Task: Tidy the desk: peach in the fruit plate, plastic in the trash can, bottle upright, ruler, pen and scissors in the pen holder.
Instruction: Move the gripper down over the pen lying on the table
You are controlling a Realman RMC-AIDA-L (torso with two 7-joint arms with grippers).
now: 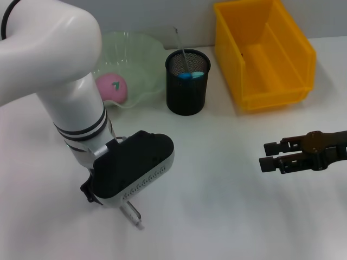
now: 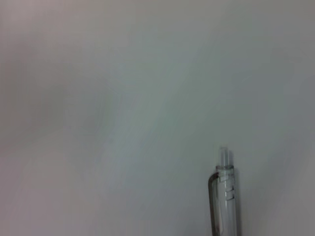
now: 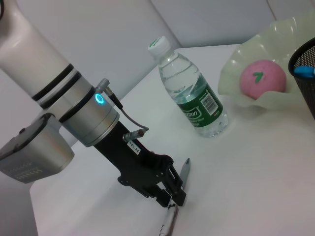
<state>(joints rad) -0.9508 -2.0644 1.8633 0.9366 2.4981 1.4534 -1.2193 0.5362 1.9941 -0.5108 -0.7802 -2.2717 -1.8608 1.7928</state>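
One item remains loose on the surface (image 1: 227,216): the pen (image 3: 173,209), lying at the lower centre of the head view under the left gripper (image 3: 170,189). Its fingers straddle the pen, seemingly not quite clamped, though the angle is poor. The peach (image 1: 112,87) sits in the fruit plate (image 1: 142,51), the bottle (image 3: 193,96) stands upright, and its green label can be partly read. The next move calls for closing, lifting, then carrying to the pen holder (image 1: 187,81) at upper centre. The right gripper (image 1: 267,156) idles at the right edge, fingers wide apart.
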